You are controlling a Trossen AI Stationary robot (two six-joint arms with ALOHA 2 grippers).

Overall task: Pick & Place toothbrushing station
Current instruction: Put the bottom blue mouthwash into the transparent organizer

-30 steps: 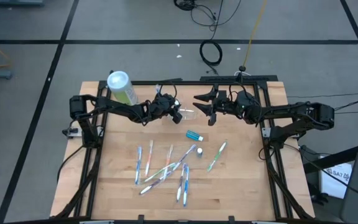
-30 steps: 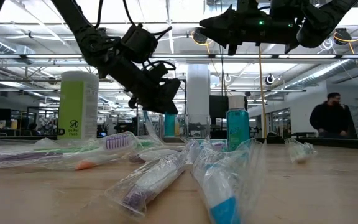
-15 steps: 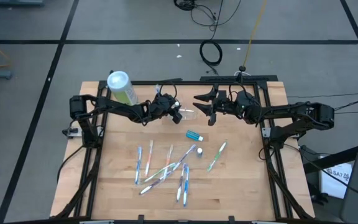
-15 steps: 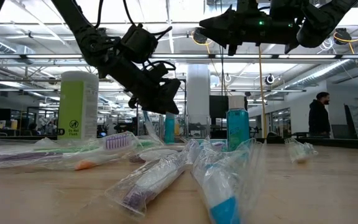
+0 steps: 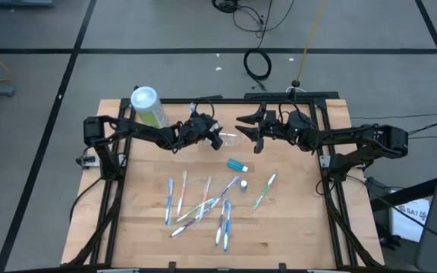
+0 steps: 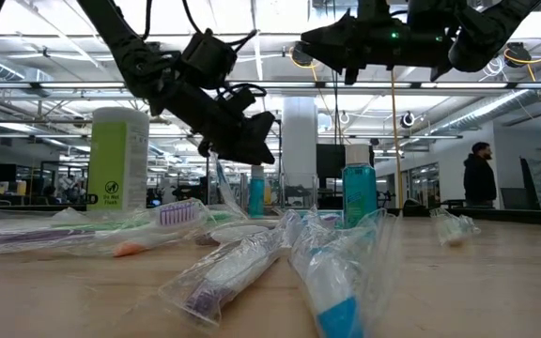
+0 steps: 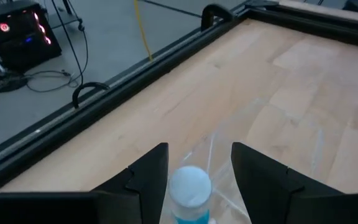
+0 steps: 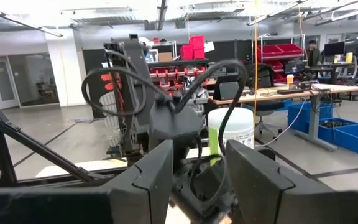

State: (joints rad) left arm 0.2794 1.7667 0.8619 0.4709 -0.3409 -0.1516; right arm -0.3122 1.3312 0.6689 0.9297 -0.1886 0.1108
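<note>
Far left on the wooden counter [image 5: 143, 227] there's the green canister [image 5: 149, 106] with its white lid, standing upright near the back edge. Next over, the left gripper [image 5: 217, 139] hovers above the counter with its jaws spread, nothing pinched between them. The wrist view looks at a slant between the two dark fingers [image 7: 145, 180] at a white-capped blue tube [image 7: 190, 191] standing below. Just past the jaw tips sits the toothbrushing station [image 5: 231, 139], the little clear plastic holder, on the counter between the two arms. The right gripper [image 5: 246, 123] hangs higher up, close beside the station, jaws parted and empty. In front lie a bunch of bagged toothbrushes [image 5: 201, 203] and a small teal tube [image 5: 237, 164]. Way back in the room a person [image 6: 478, 176] is standing.
</note>
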